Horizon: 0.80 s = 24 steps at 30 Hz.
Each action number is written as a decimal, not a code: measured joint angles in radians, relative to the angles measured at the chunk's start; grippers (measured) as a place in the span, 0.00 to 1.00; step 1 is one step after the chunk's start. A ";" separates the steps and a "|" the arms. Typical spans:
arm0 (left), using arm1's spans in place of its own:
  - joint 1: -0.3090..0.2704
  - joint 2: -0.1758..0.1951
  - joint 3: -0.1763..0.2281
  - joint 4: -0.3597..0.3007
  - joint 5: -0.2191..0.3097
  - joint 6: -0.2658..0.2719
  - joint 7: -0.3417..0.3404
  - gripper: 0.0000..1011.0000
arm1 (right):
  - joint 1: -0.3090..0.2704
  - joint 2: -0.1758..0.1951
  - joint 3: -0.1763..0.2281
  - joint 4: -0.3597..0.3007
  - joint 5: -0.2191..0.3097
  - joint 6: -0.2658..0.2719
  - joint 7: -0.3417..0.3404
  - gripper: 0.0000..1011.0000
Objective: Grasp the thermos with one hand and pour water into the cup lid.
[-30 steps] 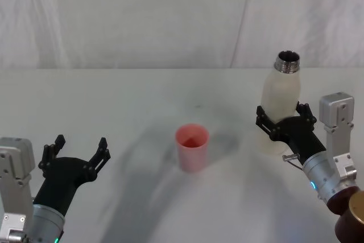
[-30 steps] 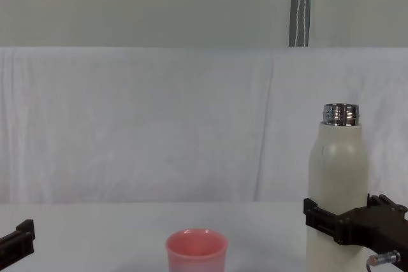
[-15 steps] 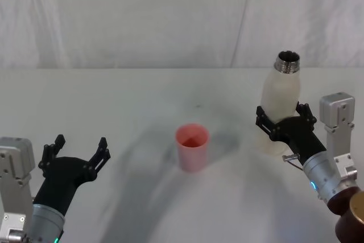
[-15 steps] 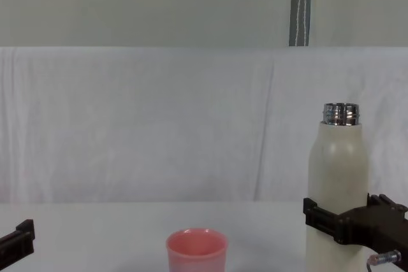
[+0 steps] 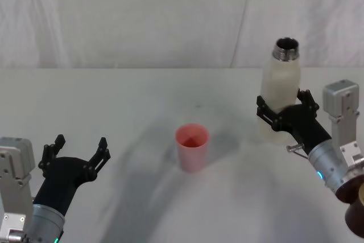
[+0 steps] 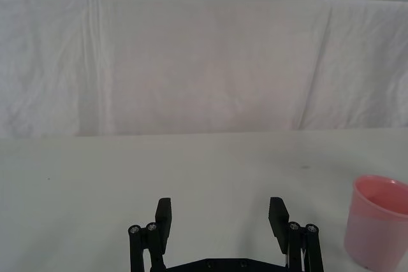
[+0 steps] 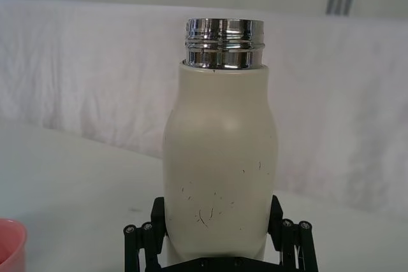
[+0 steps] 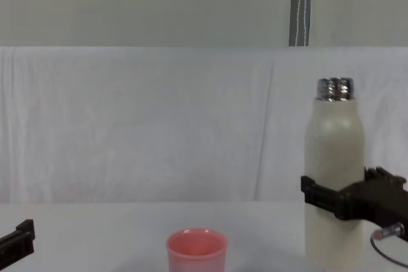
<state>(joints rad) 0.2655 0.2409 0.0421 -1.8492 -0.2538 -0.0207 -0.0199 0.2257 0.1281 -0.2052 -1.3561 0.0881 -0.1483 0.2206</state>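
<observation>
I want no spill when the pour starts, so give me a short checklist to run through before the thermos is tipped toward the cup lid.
1. Right end effector clamped around the thermos: ok.
2. Thermos clear of the table: ok, it has risen from its earlier position in the chest view.
3. Thermos neck uncapped: ok.
4. Cup lid upright, mouth up: ok.
5. Neck over the cup lid: not ok, the thermos is off to the cup's right.
6. Left end effector away from the cup lid: ok, open and apart.
</observation>
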 joint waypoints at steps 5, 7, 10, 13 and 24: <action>0.000 0.000 0.000 0.000 0.000 0.000 0.000 0.99 | 0.024 0.029 -0.025 -0.024 -0.042 0.016 0.010 0.94; 0.000 0.000 0.000 0.000 0.000 0.000 0.000 0.99 | 0.034 0.043 -0.036 -0.037 -0.064 0.022 0.011 0.94; 0.000 0.000 0.000 0.000 0.000 0.000 0.000 0.99 | 0.042 0.057 -0.047 -0.049 -0.089 0.025 0.011 0.94; 0.000 0.000 0.000 0.000 0.000 0.000 0.000 0.99 | 0.053 0.082 -0.064 -0.072 -0.130 0.026 0.013 0.94; 0.000 0.000 0.000 0.000 0.000 0.000 0.000 0.99 | 0.071 0.154 -0.104 -0.116 -0.229 -0.001 0.035 0.94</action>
<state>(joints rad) 0.2655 0.2410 0.0422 -1.8492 -0.2538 -0.0207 -0.0199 0.2971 0.2826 -0.3090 -1.4724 -0.1410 -0.1493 0.2554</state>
